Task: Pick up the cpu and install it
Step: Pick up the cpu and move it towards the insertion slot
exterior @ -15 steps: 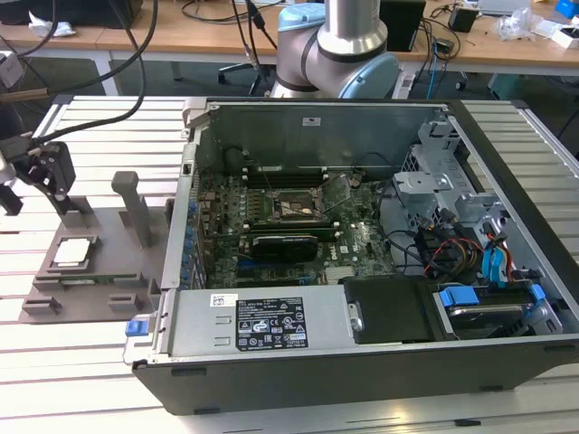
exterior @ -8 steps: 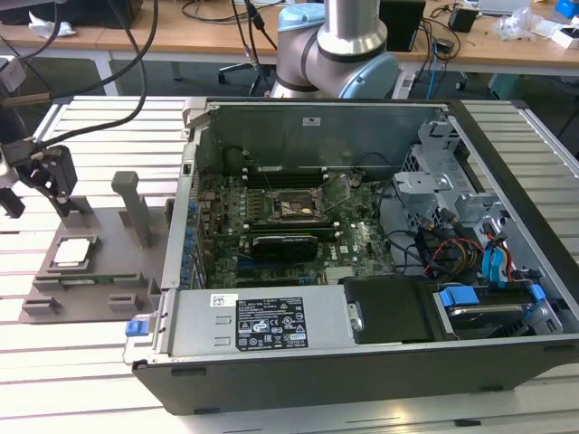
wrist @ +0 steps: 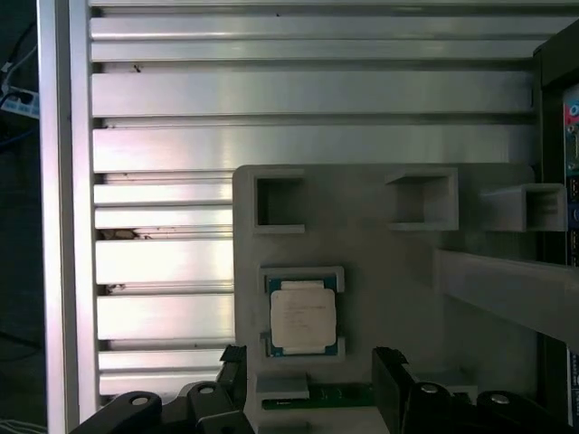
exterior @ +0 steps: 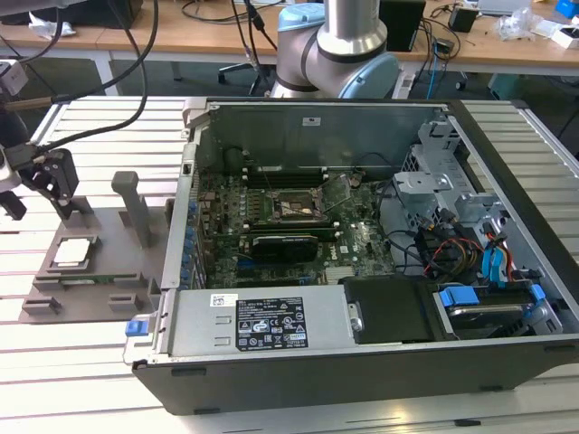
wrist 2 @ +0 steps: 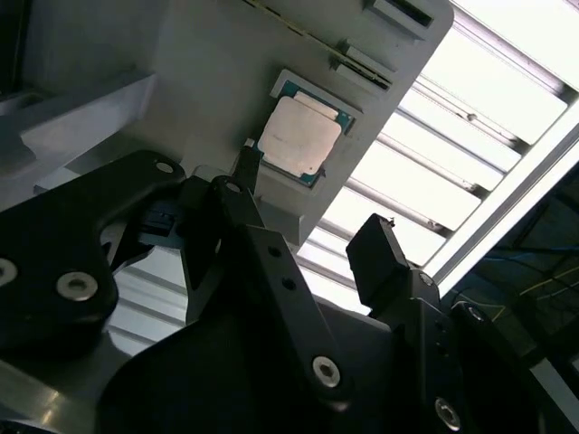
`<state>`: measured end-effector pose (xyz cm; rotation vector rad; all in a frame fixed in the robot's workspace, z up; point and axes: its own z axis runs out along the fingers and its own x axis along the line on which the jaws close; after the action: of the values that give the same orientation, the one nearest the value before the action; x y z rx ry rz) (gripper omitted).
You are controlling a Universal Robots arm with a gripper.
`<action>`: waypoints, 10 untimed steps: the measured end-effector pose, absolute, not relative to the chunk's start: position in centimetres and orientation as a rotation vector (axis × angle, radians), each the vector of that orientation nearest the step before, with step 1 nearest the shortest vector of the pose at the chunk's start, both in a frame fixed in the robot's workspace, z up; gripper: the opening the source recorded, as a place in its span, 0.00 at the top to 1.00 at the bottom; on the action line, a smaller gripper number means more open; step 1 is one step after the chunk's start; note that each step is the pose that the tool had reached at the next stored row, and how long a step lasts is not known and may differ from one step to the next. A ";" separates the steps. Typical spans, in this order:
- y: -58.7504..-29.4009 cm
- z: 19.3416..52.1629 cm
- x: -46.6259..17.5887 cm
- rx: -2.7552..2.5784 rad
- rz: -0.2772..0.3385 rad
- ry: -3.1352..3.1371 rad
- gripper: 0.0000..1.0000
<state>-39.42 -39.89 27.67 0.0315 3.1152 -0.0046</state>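
The cpu is a small silvery square chip lying flat in a pocket of a grey fixture plate on the slatted table, at the exterior view's left. My gripper hangs just above it and slightly behind, open, with nothing between its dark fingers. In both wrist views the cpu lies just ahead of the gripper, untouched. The dark square socket sits on the motherboard inside the open computer case.
A grey upright post rises from the fixture beside the case wall. A black heatsink lies next to the socket. Cables and blue drive parts crowd the case's right side. Black cables hang over the table.
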 end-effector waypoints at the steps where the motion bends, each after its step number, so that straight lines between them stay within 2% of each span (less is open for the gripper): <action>1: -39.9 27.6 -39.4 0.032 -0.005 3.115 0.34; 10: -39.9 27.2 -39.4 0.031 -0.005 3.115 0.34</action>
<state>-39.42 -39.89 27.22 0.0315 3.1152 -0.0046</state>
